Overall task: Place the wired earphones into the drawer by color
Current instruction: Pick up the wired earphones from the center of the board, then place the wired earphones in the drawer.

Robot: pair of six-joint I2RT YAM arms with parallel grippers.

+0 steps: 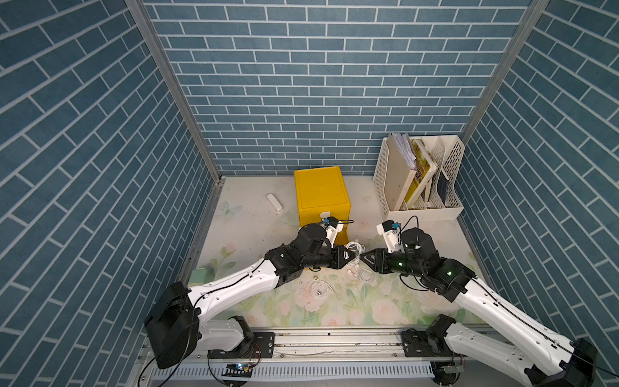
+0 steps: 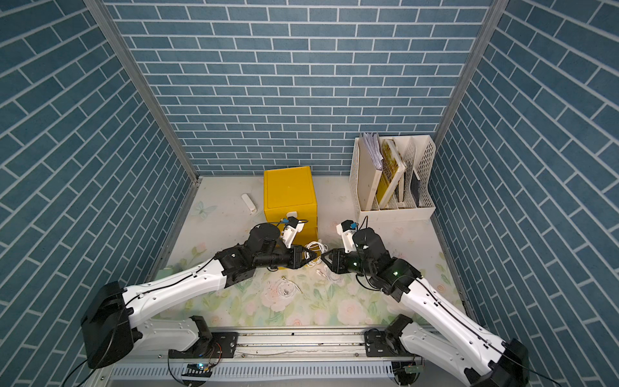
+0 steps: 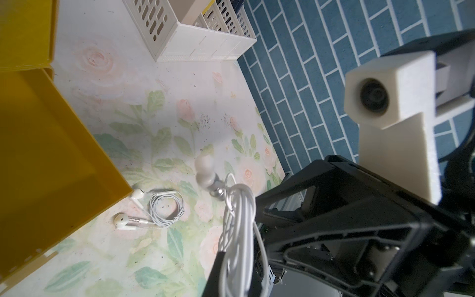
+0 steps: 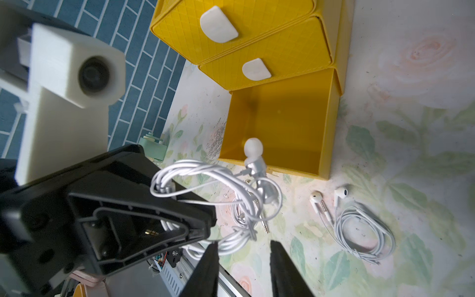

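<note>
White earphone coil [image 3: 237, 218] in left claw [image 1: 354, 258], just beside open right claw [image 4: 243, 244]

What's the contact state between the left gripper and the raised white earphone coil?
Touching. The right wrist view shows the white earphone coil pinched between the shut jaws of the left gripper, with loops spilling out on both sides.

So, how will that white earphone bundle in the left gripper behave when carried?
Probably floppy: the white earphone bundle hangs in loose loops from the left gripper. Likely very light, being thin cable. Its free earbud could swing or snag on the open drawer.
</note>
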